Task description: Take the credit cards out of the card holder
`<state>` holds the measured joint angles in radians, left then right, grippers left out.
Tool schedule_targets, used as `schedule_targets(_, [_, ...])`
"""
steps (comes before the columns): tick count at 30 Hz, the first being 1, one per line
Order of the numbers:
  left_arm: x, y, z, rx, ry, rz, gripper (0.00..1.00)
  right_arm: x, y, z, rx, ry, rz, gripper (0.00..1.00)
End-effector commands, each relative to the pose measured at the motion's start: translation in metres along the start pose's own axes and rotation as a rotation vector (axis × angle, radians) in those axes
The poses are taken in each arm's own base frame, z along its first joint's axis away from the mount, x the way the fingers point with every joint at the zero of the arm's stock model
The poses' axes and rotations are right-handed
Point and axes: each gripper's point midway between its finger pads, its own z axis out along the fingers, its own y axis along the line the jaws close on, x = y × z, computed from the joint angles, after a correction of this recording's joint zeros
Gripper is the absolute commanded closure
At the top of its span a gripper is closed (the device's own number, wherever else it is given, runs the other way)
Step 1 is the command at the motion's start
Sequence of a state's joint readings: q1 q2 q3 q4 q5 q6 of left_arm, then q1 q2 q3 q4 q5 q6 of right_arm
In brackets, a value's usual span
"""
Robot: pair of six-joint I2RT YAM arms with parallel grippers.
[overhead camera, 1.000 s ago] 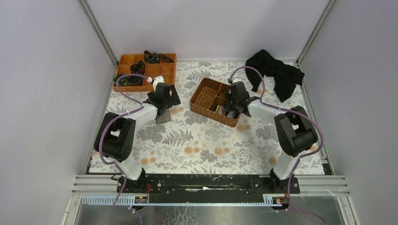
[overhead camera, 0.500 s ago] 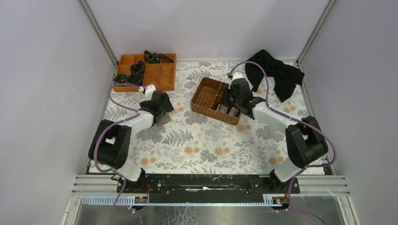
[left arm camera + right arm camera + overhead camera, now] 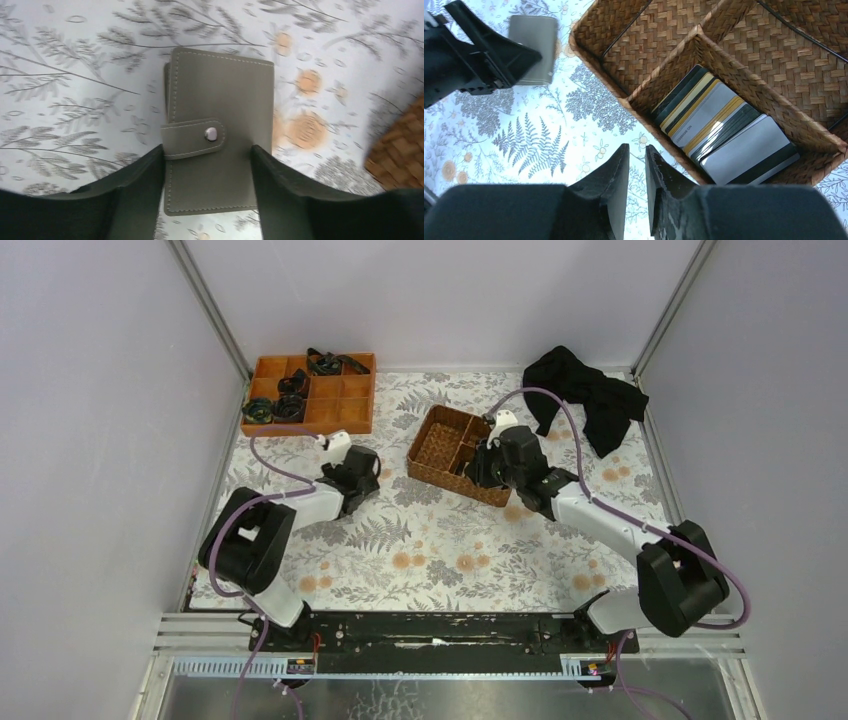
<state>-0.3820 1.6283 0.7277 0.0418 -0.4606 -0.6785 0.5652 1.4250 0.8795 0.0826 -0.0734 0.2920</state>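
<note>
Left pincer (image 3: 206, 150) is hanging low over the holder (image 3: 220, 85), fingers spread astride its lower half, one at each long edge. I can't tell from the wrist view whether they're biting or just beside it. The holder is lying flat on the tabletop (image 3: 75, 75), near the basket (image 3: 599, 67) but apart from it, folded shut with the strap (image 3: 192, 137) snapped. Right pincer (image 3: 637, 147) is hovering over the basket's rim, fingers a sliver apart, pinching nothing. Cards (image 3: 719, 125) are lying stacked in the compartment by that rim. I can't see whether any are sitting inside the holder. My read is that I'm getting a hold on the holder. To do it well, I'm aiming to squeeze the two long edges below the strap, square to them, leaving the snap exposed for the right pincer. I'm going gentle, since it looks soft and is likely to bow if over-squeezed. I'm lifting only once both fingers are seated, otherwise it's probably pivoting out. I'm also watching for fingertips dragging on the tabletop.
</note>
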Motion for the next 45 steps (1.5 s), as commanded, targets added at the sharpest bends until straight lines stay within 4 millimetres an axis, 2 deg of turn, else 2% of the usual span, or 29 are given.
schedule_targets(1, [0.041,-0.003,-0.012,-0.006,0.098,0.088,0.43,-0.006,0.011,-0.015,-0.034,-0.051,-0.018,0.74])
schedule_targets(3, [0.049,-0.010,-0.022,0.031,0.118,0.085,0.48,-0.003,0.009,-0.019,-0.026,-0.053,-0.015,0.74])
schedule_targets(7, [0.067,-0.025,-0.046,0.124,0.174,0.079,0.48,0.003,0.004,-0.024,-0.012,-0.047,-0.012,0.73])
schedule_targets(15, [0.120,-0.086,-0.096,0.351,0.286,0.161,0.46,0.032,0.005,-0.023,-0.033,0.000,0.006,0.67])
schedule_targets(19, [0.145,-0.102,-0.109,0.386,0.320,0.207,0.41,0.040,0.008,-0.026,-0.038,0.017,-0.002,0.63])
schedule_targets(22, [0.155,-0.109,-0.111,0.399,0.332,0.226,0.22,0.046,0.011,-0.028,-0.049,0.020,0.000,0.57])
schedule_targets(26, [0.144,-0.122,-0.108,0.394,0.296,0.279,0.09,0.059,0.019,-0.025,-0.082,0.041,0.005,0.52])
schedule_targets(31, [0.122,-0.138,-0.111,0.387,0.254,0.348,0.07,0.073,0.037,-0.010,-0.121,0.110,-0.054,0.51])
schedule_targets(34, [0.100,-0.147,-0.125,0.398,0.224,0.349,0.05,0.075,0.047,-0.002,-0.139,0.138,-0.090,0.52])
schedule_targets(37, [0.065,-0.143,-0.134,0.360,0.123,0.340,0.03,0.067,0.053,0.000,-0.169,0.098,-0.096,0.54])
schedule_targets(40, [0.034,-0.136,-0.138,0.321,0.032,0.329,0.02,0.048,0.060,-0.006,-0.175,0.070,-0.093,0.54])
schedule_targets(42, [0.025,-0.135,-0.142,0.341,0.009,0.323,0.00,0.038,0.063,-0.009,-0.135,0.144,-0.091,0.53])
schedule_targets(45, [0.027,-0.130,-0.150,0.370,0.035,0.322,0.00,0.020,0.072,-0.022,-0.113,0.185,-0.046,0.52])
